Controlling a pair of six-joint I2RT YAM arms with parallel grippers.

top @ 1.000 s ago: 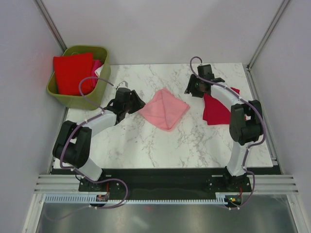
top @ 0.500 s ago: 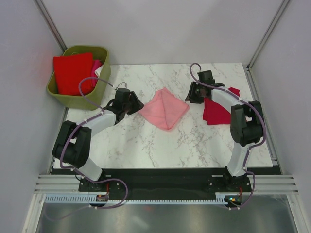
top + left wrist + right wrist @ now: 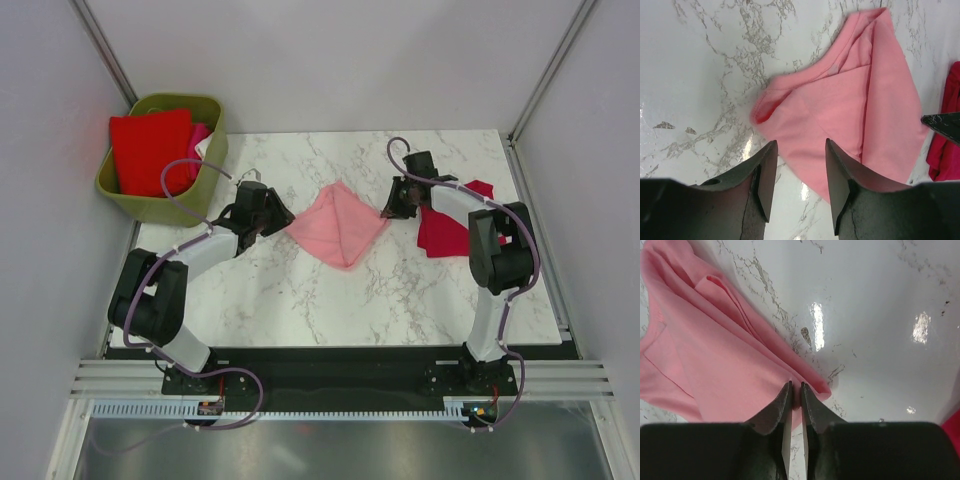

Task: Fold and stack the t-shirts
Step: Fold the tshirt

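A light pink t-shirt (image 3: 337, 225) lies folded into a diamond at the middle of the marble table (image 3: 300, 290). My left gripper (image 3: 283, 213) is open at the shirt's left corner; in the left wrist view its fingers (image 3: 799, 150) straddle the near edge of the pink cloth (image 3: 850, 115). My right gripper (image 3: 388, 212) sits at the shirt's right corner. In the right wrist view its jaws (image 3: 795, 387) are closed to a thin slit with the pink cloth's edge (image 3: 715, 365) between the tips. A dark crimson t-shirt (image 3: 445, 230) lies folded under the right arm.
An olive-green basket (image 3: 150, 207) stands at the table's back left corner. It holds a bright red shirt (image 3: 150, 150), with hot pink (image 3: 198, 135) and white cloth (image 3: 207, 148) beside it. Grey walls enclose the table on three sides.
My right gripper moved down and left from beside the crimson shirt to the pink shirt's right corner and closed on its edge. The left gripper barely shifted.
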